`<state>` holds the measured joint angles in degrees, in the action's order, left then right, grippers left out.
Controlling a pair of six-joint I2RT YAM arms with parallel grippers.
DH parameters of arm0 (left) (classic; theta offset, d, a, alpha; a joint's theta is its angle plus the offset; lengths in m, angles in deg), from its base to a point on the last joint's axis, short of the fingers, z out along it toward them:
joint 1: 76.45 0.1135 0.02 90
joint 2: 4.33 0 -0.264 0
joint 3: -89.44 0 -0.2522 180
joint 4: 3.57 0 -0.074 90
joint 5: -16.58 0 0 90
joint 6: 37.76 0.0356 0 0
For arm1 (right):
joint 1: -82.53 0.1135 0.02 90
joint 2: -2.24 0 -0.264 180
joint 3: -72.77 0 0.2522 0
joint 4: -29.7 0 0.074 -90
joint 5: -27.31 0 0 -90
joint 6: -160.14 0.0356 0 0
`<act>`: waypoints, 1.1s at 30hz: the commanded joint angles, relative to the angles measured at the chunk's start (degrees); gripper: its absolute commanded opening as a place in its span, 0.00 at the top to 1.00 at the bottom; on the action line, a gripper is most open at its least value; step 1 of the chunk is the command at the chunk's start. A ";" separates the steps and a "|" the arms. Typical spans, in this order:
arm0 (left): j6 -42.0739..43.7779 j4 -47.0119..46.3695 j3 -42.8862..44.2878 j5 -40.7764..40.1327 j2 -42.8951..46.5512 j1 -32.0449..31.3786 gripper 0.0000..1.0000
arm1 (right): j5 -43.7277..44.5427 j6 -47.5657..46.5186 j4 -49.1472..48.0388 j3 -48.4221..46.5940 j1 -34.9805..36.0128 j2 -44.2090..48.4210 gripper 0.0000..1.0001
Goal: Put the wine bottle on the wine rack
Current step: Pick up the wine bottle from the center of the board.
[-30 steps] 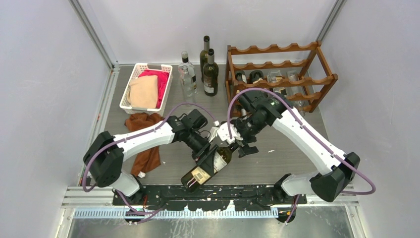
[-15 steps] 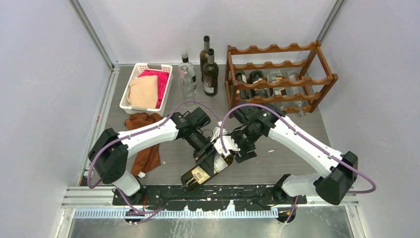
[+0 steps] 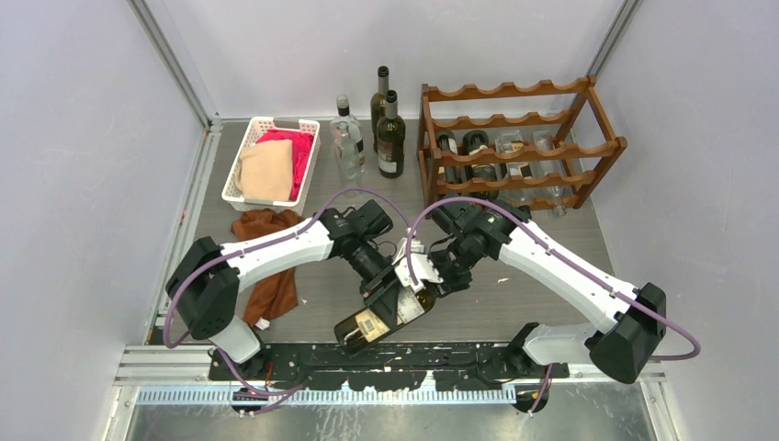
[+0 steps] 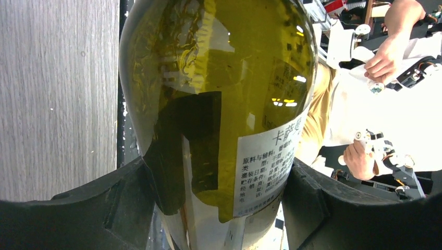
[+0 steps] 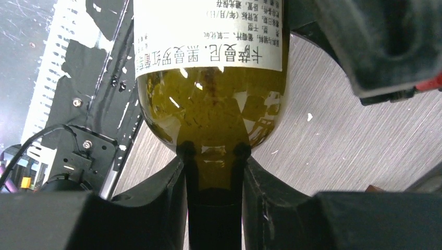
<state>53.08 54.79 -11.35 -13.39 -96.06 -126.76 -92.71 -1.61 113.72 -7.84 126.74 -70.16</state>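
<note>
The wine bottle (image 3: 378,315), olive green with white labels, hangs tilted above the near table edge, base toward the arm bases. My left gripper (image 3: 384,290) is shut on its wide body (image 4: 224,78), one finger on each side (image 4: 219,177). My right gripper (image 3: 425,274) is shut on its dark neck just below the shoulder (image 5: 211,104), both fingers pressed against the glass (image 5: 213,166). The reddish-brown wine rack (image 3: 519,147) stands at the back right, well away from both grippers.
Several bottles (image 3: 476,142) lie in the rack's bottom tier. Four upright bottles (image 3: 390,138) stand just left of the rack. A white basket (image 3: 287,121) holding cloths sits at the back left. A brown cloth (image 3: 271,276) lies under the left arm.
My right gripper slid down and left onto the bottle's neck and closed from wide open onto it. The left gripper and the bottle barely moved.
</note>
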 commanded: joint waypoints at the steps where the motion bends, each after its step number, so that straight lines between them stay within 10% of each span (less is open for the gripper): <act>1: -2.33 -1.74 1.94 0.59 1.79 -0.15 0.54 | -3.72 6.81 -1.09 -0.15 -0.89 3.35 0.99; 13: -1.44 -14.97 -8.77 -11.65 12.91 -0.06 0.02 | -16.29 9.69 -0.93 5.36 -9.03 7.30 0.99; 33: -2.85 -15.75 -15.00 -23.35 28.27 13.82 0.02 | -17.89 10.83 -0.57 10.14 -14.61 12.18 0.99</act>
<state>53.69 42.09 -25.38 -34.83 -72.38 -113.55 -102.15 8.19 115.07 3.20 114.10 -60.80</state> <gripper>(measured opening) 0.990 0.411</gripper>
